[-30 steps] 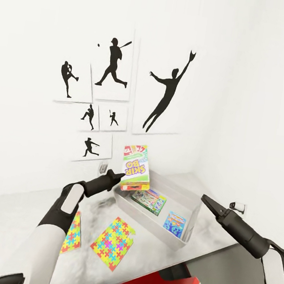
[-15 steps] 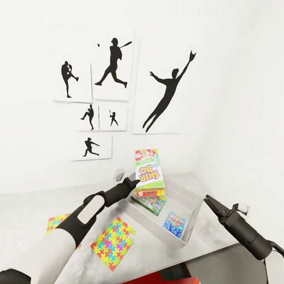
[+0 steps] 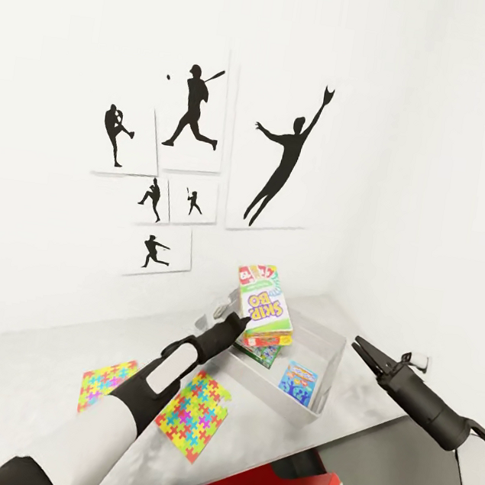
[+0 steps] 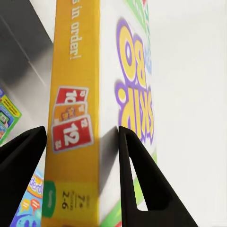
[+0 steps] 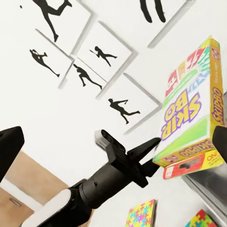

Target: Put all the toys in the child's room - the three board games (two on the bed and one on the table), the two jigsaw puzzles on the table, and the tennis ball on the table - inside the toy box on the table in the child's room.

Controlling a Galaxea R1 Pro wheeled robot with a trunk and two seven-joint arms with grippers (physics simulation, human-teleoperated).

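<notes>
Your left gripper (image 3: 240,322) pinches the Skip-Bo board game (image 3: 264,305) by its edge, holding it tilted above the far-left part of the toy box (image 3: 304,407). Your right gripper (image 3: 358,343) hovers with jaws spread, just right of the box. Two jigsaw puzzles (image 3: 194,414) lie flat on the table (image 3: 14,388), near-left of it.

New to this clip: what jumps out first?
The Skip-Bo game box, held upright in the left pincer over the grey toy box on the table. Behind it, black baseball silhouette pictures cover the white wall. Two bright jigsaw boxes lie flat on the table beside the toy box.
</notes>
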